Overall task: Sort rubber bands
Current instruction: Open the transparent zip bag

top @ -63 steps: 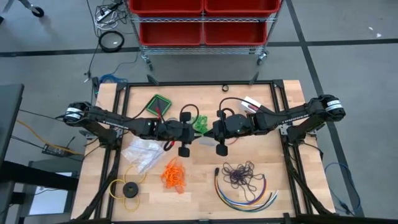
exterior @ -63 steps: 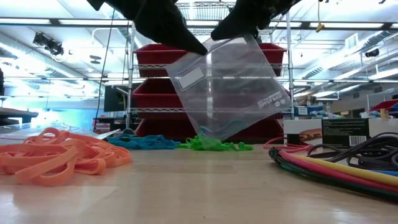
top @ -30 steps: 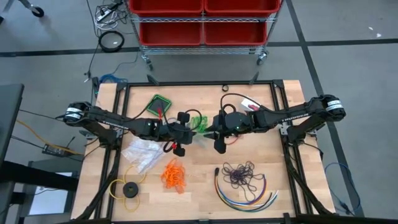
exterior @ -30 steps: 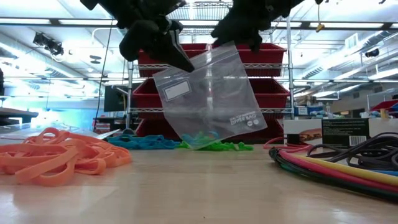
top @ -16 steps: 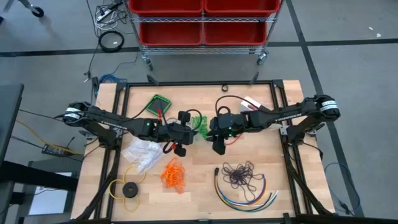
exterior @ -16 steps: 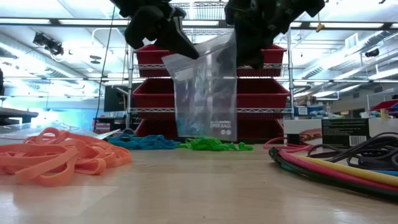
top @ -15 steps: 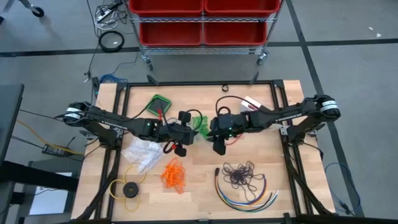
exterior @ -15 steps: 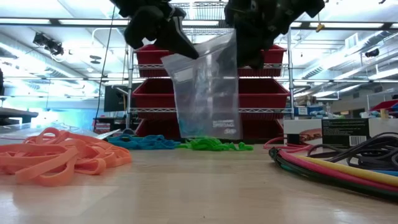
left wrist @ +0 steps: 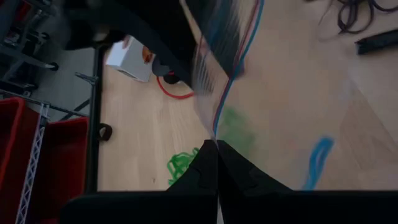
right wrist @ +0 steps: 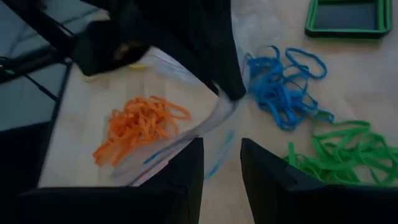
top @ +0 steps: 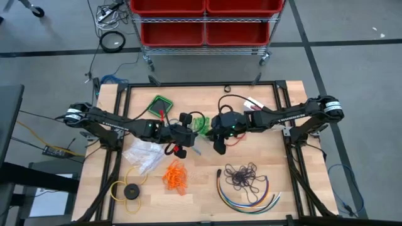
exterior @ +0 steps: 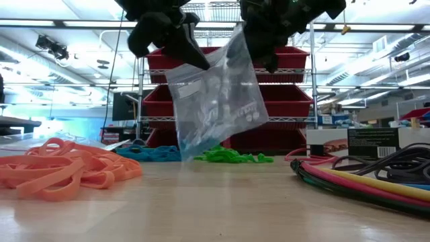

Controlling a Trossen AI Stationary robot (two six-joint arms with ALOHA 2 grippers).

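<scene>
While the left gripper (exterior: 176, 48) pinches the bag (exterior: 213, 101) above the green rubber bands (exterior: 232, 157), the right gripper (exterior: 259, 47), fingers apart, should catch the opposite lip and spread it.

bag (exterior: 215, 101) contents: blurred | arms' upper parts: cut off, low view

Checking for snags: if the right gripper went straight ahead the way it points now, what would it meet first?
Most likely the clear plastic zip bag, right ahead of the right gripper and pinched by the left gripper. Depth is unclear.
</scene>
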